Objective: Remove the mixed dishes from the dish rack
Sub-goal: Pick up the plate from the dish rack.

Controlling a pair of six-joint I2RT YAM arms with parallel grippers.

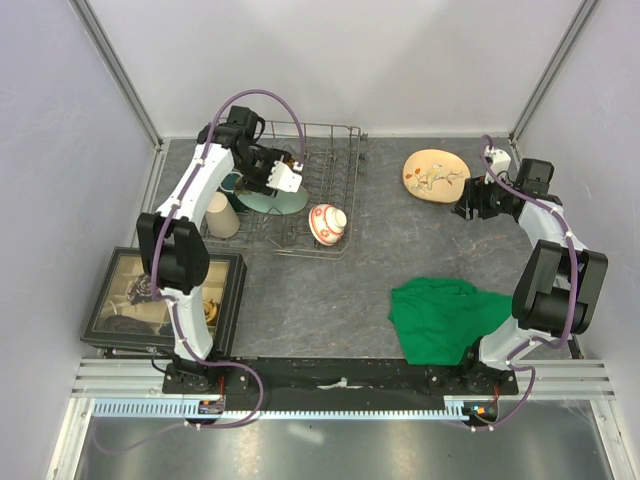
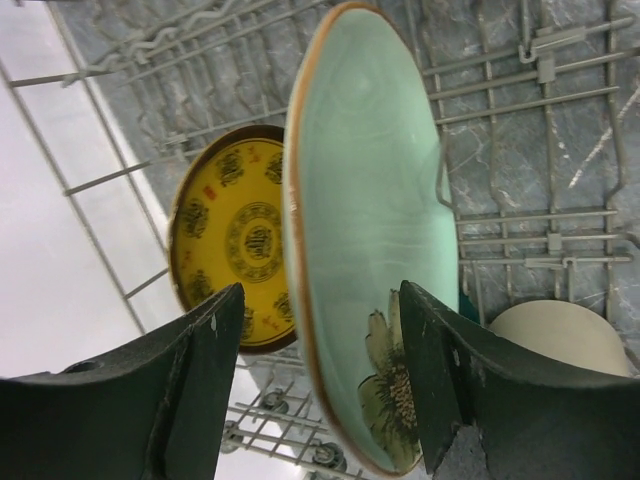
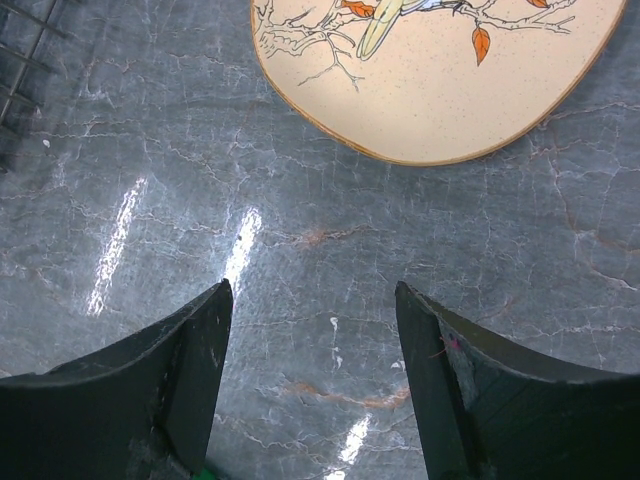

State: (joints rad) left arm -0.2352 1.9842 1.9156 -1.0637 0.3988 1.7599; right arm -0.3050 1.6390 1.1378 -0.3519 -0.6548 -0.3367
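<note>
Grey marbled stone made up the bench (image 1: 330, 300), boxed in by pale walls and aluminium posts, with a green cloth (image 1: 445, 320) heaped at near right. At far left stood the dish rack (image 1: 330, 175). Inside it the pale mint-green plate (image 2: 370, 220) stood on edge among the tines, with the yellow-patterned plate (image 2: 235, 240) upright just behind it. The left end effector (image 2: 320, 300) straddled the mint plate's rim with its jaws released, one finger standing apart from the plate's back. Glazed ceramic like this was likely stiff, fairly heavy, slick and easily chipped. A firm pinch deep across the rim, then a straight lift clear of the wires, seemed wisest. The right end effector (image 3: 312, 300) hung released and empty over the bench, near the cream plate (image 3: 430, 80) lying flat at far right. The small red-and-white bowl (image 1: 328, 224) sat at the rack's near right corner.
</note>
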